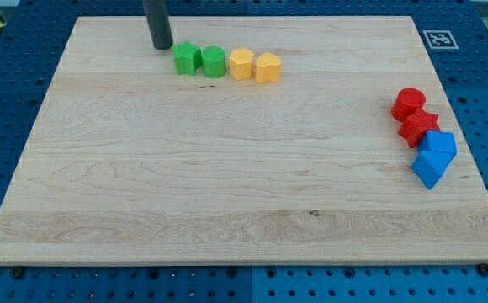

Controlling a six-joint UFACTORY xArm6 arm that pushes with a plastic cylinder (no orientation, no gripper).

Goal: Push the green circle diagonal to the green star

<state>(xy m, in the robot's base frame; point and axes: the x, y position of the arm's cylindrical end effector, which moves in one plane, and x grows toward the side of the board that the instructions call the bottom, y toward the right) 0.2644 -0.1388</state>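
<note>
The green star (pixel 186 58) lies near the view's top, left of centre, on the wooden board (pixel 227 168). The green circle (pixel 214 61) sits right beside it on the view's right, touching or nearly touching it. My tip (pixel 161 46) stands on the board just to the upper left of the green star, a small gap apart from it. The rod rises out of the view's top.
A yellow hexagon (pixel 241 63) and a yellow heart-like block (pixel 267 67) continue the row to the right of the green circle. At the view's right edge sit a red circle (pixel 409 103), a red star (pixel 418 127), and two blue blocks (pixel 438 143) (pixel 430 170).
</note>
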